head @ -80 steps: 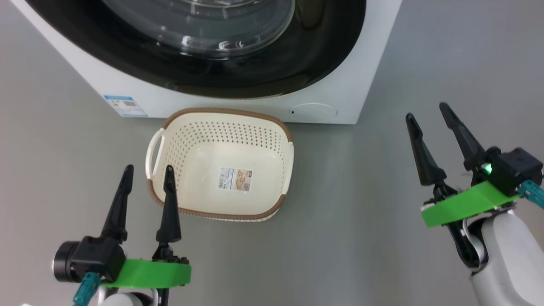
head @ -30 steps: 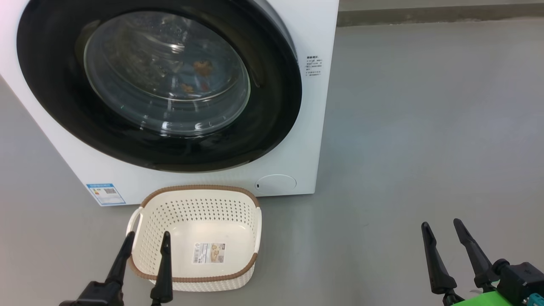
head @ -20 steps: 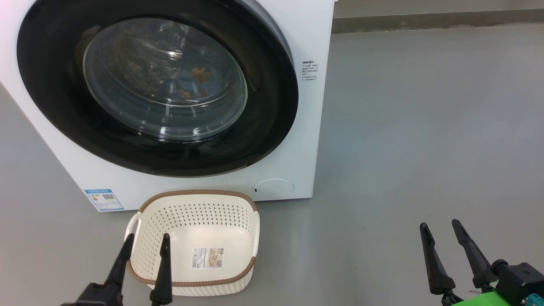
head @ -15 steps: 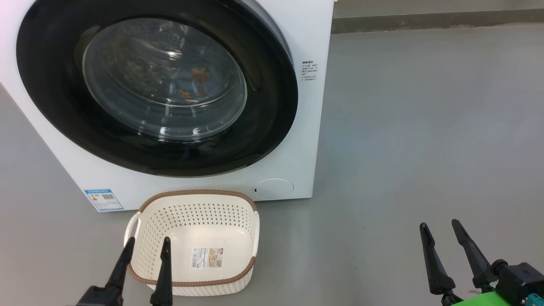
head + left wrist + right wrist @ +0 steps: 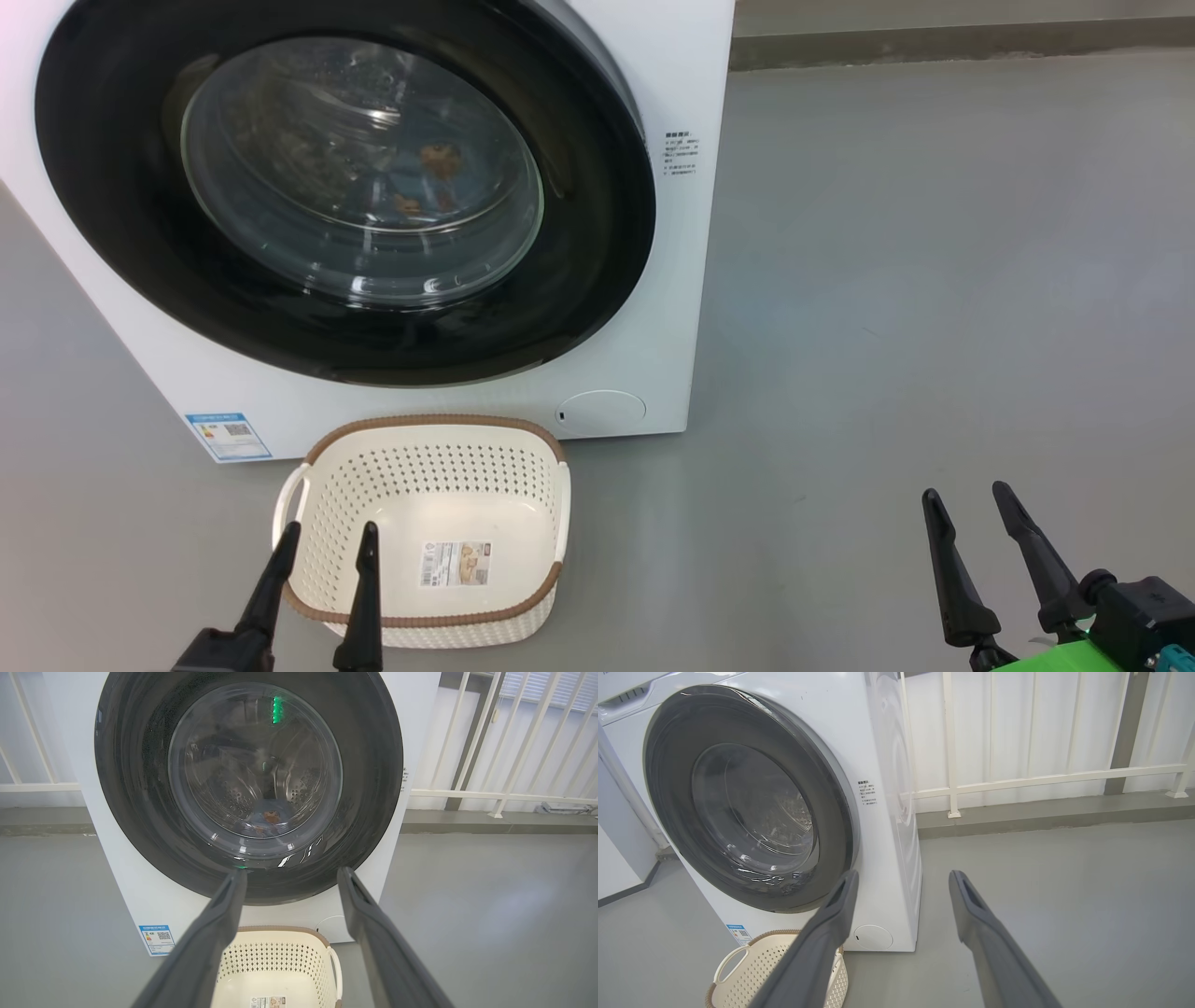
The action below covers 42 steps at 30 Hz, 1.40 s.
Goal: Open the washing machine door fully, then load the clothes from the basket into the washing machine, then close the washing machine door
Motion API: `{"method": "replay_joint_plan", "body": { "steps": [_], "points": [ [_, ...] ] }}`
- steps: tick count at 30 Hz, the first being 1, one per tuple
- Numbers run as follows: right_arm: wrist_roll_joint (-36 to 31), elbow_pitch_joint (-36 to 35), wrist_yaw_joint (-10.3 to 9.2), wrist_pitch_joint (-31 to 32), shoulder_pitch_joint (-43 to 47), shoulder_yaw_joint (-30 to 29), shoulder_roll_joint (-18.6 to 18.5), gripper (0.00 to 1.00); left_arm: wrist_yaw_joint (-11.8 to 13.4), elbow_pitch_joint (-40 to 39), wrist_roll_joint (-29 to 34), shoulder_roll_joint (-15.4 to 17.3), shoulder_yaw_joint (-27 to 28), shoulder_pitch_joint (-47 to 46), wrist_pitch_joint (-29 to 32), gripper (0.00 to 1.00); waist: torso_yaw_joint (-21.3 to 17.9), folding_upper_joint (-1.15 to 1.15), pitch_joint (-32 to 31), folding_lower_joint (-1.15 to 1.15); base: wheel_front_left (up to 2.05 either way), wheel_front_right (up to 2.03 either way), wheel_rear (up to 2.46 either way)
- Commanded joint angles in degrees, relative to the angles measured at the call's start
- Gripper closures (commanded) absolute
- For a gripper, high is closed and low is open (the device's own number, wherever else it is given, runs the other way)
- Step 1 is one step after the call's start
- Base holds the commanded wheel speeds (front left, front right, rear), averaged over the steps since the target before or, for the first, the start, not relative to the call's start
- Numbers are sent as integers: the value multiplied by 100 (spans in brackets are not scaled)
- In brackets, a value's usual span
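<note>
L gripper, dark fingers wide apart, empty, over near-left rim of empty cream perforated plastic basket. R gripper likewise, over bare floor right of basket. Far: white boxy washing machine, glossy black round door shut, light-blue clothes inside. Looks done; next, confirm latch.

We see the washing machine door shut flush on the white washing machine, with the clothes dim behind its glass. The cream basket sits upright on the floor just before it, empty.
</note>
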Motion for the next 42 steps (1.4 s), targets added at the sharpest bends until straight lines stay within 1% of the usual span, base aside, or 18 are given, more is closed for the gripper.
{"method": "replay_joint_plan", "body": {
  "steps": [1,21,22,27,30,33,34,37,42],
  "points": [
    [32,-159,-15,0,-48,160,-52,0,71,-162,-31,79,176,-150,-20,0,0,0,9,0,0,0,0],
    [21,-152,-15,57,-67,157,-52,0,163,-126,-67,93,114,-178,-47,0,-8,0,34,0,0,0,0],
    [36,5,0,50,0,2,1,100,99,0,-52,10,-60,0,-6,100,-8,0,35,0,0,0,0],
    [54,408,0,53,1,1,48,100,97,258,-67,-86,-93,117,-1,100,-8,0,36,1,0,0,0],
    [254,429,0,75,-20,11,35,100,73,266,-257,-88,-56,100,33,100,-14,0,36,3,0,0,0],
    [457,459,-1,100,-48,18,20,100,48,282,-450,-87,-18,80,70,100,-21,0,27,13,0,0,0],
    [524,470,-1,108,-57,21,16,100,40,288,-513,-87,-5,74,83,100,-23,0,25,14,0,0,0],
    [725,511,-1,133,-91,29,2,100,14,314,-704,-88,33,47,120,100,-29,0,35,3,0,0,0],
    [1058,575,-2,176,-152,39,-18,100,-30,360,-1021,-90,97,-3,182,100,-39,0,42,1,0,0,0]
  ]
}}
